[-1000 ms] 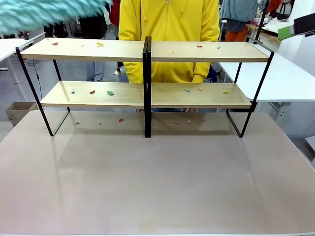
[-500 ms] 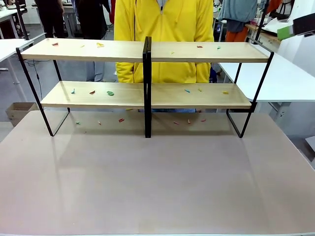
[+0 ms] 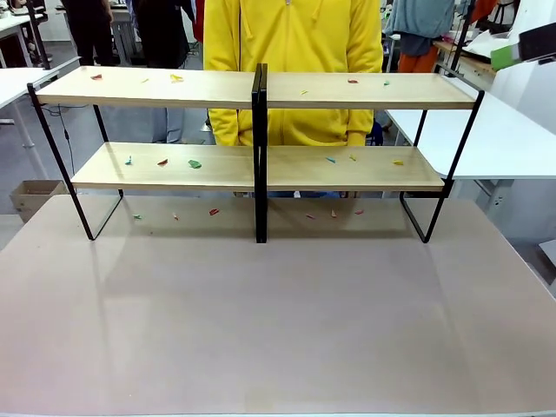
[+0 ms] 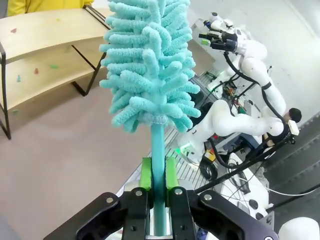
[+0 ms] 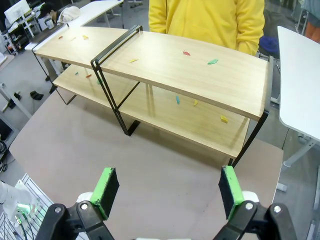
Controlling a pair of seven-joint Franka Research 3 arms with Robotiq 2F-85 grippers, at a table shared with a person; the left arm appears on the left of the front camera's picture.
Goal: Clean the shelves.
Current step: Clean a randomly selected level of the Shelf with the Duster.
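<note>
A two-tier set of light-wood shelves (image 3: 174, 87) on a thin black frame stands at the far side of a pale surface (image 3: 278, 321). A person in a yellow hooded top (image 3: 295, 52) stands just behind it. Small coloured paper scraps (image 3: 195, 164) lie scattered on both boards and on the surface under the rack.

The left hand (image 4: 159, 172) is clamped on the handle of a fluffy teal duster (image 4: 150, 65), whose head points upward. In the left wrist view the rack sits off to the upper left, apart from the duster.

The right hand (image 5: 167, 192) has its fingers spread wide apart and holds nothing. It looks down on the right half of the rack.

A second ago the duster's blurred head crossed the upper left corner of the front view, above the left end of the top board. It has since left that corner. The scraps lie just where they were, so the pass seems to have swept nothing, and the cleaning looks barely begun.
</note>
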